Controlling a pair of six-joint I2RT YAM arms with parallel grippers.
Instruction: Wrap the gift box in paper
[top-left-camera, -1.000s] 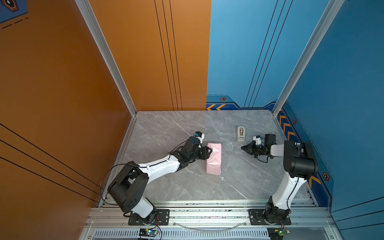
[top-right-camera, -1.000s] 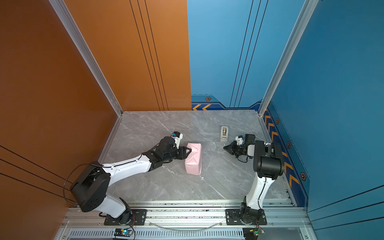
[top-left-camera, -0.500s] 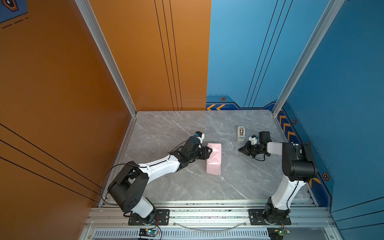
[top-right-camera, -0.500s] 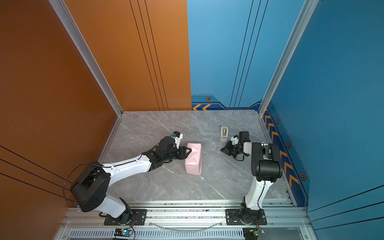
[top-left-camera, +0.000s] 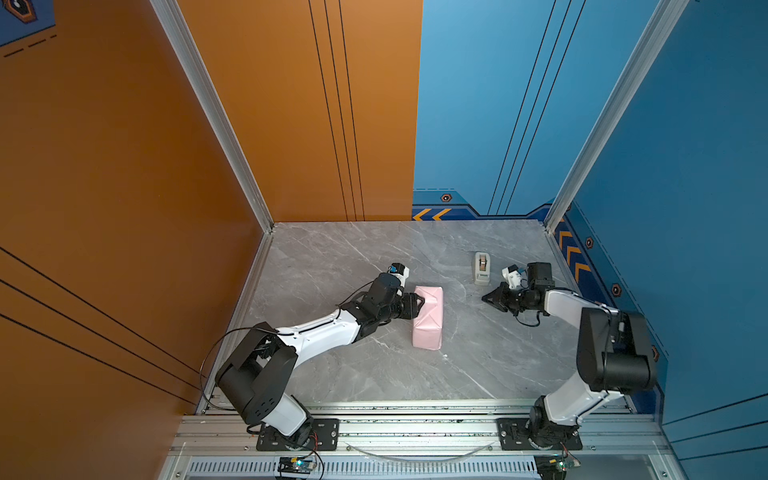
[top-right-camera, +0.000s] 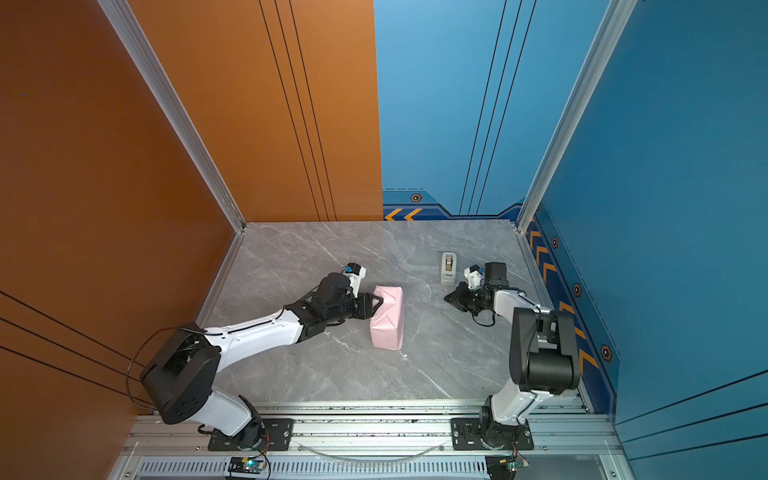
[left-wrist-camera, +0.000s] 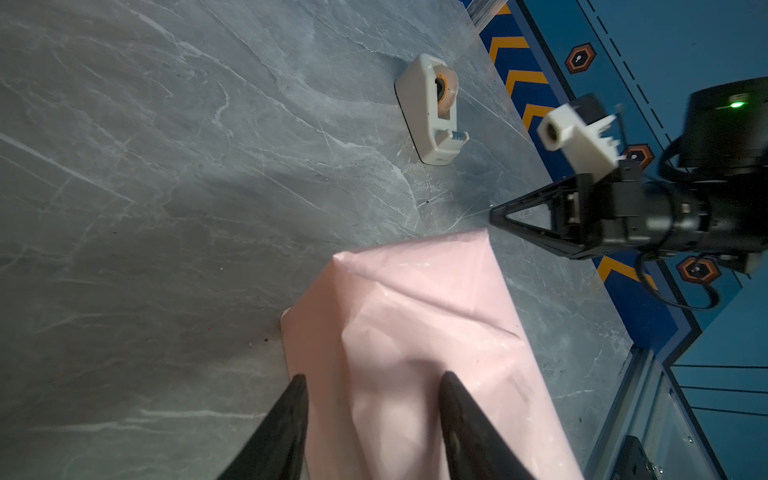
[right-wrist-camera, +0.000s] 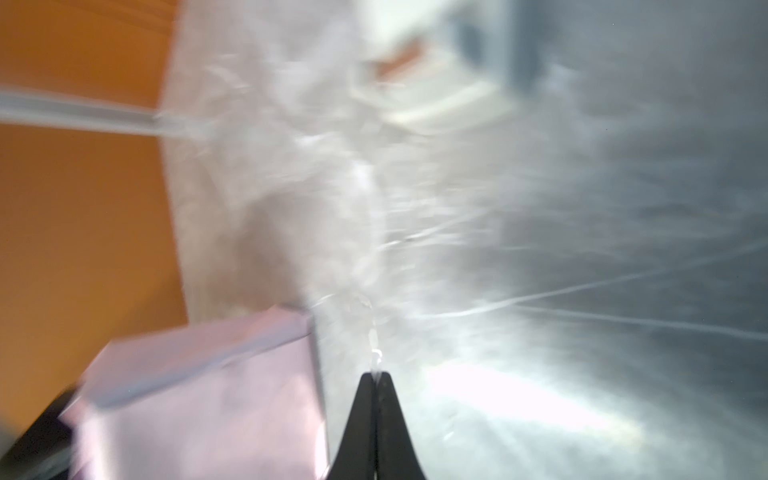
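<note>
The gift box is hidden inside the pale pink paper (top-left-camera: 428, 318) (top-right-camera: 388, 318), which lies as a folded, oblong package mid-table. My left gripper (top-left-camera: 419, 302) (top-right-camera: 377, 302) is at the package's far left corner. In the left wrist view its jaws (left-wrist-camera: 372, 380) stand apart, one fingertip (left-wrist-camera: 300, 384) beside the paper's edge and one on the paper (left-wrist-camera: 415, 332). My right gripper (top-left-camera: 485, 297) (top-right-camera: 446, 297) hovers right of the package, apart from it. Its fingers (right-wrist-camera: 376, 376) are shut, and a thin clear strip, seemingly tape, sticks out of the tips.
A beige tape dispenser (top-left-camera: 482, 268) (top-right-camera: 448, 268) (left-wrist-camera: 432, 112) stands on the grey marble table (top-left-camera: 374, 374), just behind the right gripper. Orange and blue walls close in the left, back and right. A metal rail (top-left-camera: 415, 432) carrying both arm bases runs along the front.
The right gripper moved slightly towards the package and has now risen and drawn back away from it with its wrist turned. The left arm and the package have not moved.
</note>
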